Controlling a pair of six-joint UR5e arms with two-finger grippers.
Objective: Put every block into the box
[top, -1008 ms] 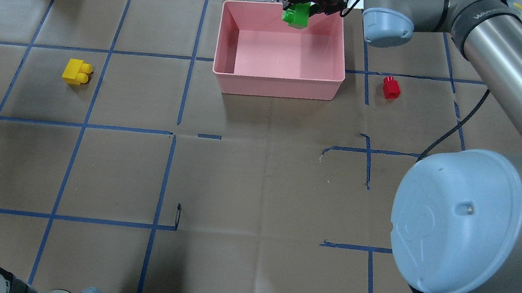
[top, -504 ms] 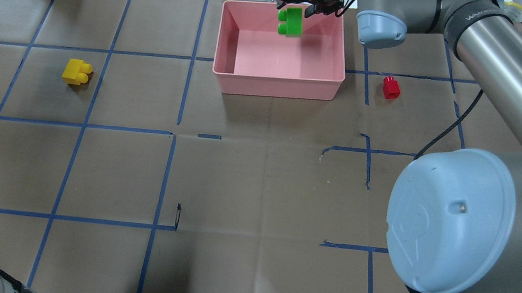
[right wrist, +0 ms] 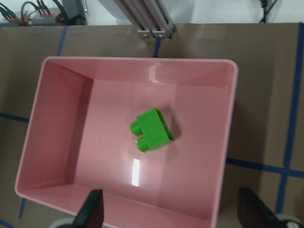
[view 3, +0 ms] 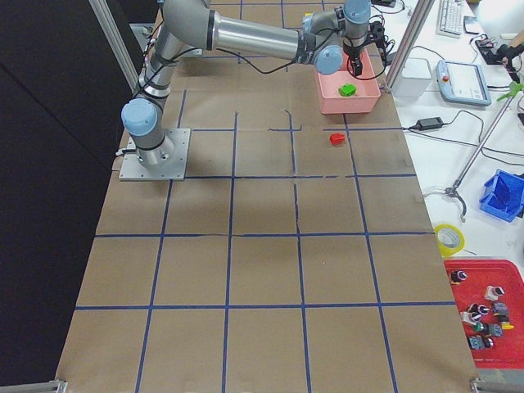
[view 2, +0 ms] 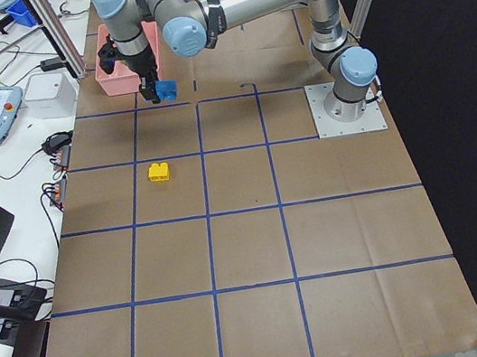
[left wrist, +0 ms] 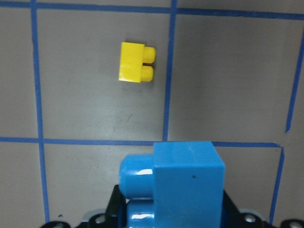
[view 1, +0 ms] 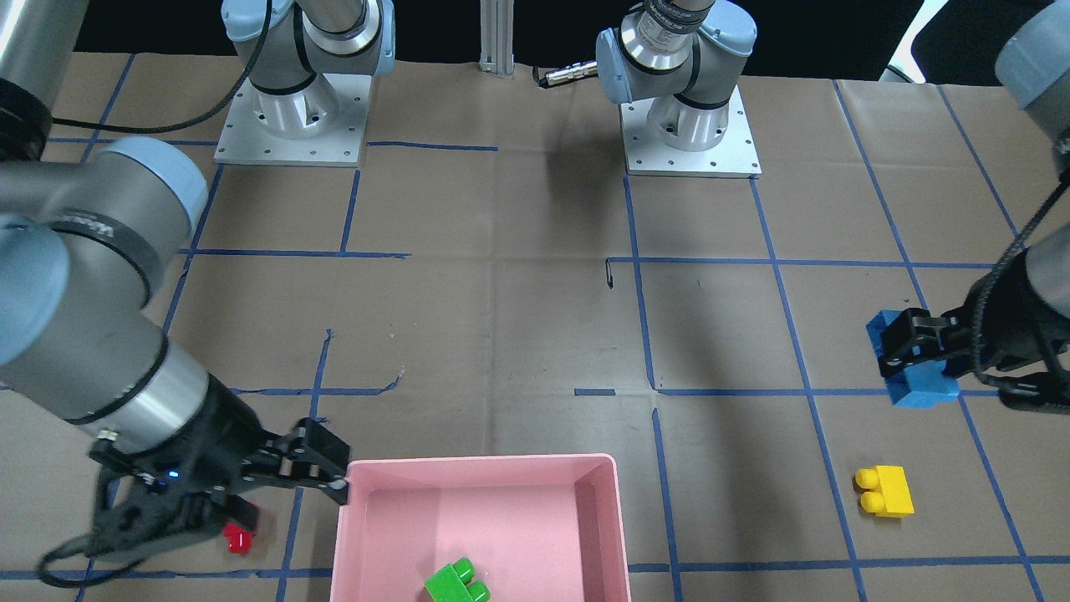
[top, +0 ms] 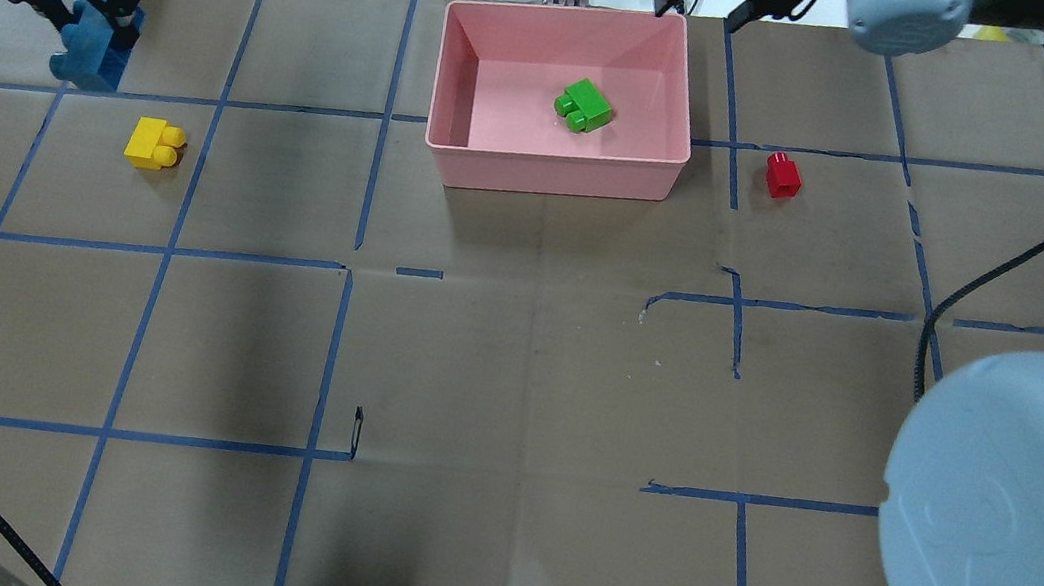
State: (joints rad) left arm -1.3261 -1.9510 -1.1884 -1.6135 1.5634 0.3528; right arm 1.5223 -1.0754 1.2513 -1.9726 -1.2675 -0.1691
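While in box, green block alone.

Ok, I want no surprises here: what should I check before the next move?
1. Green block in the box: ok.
2. Right gripper open, empty: ok.
3. Left gripper shut on blue block: ok.
4. Blue block above the box: not ok, off to one side.
5. Red block, yellow block in the box: not ok, both on the table.
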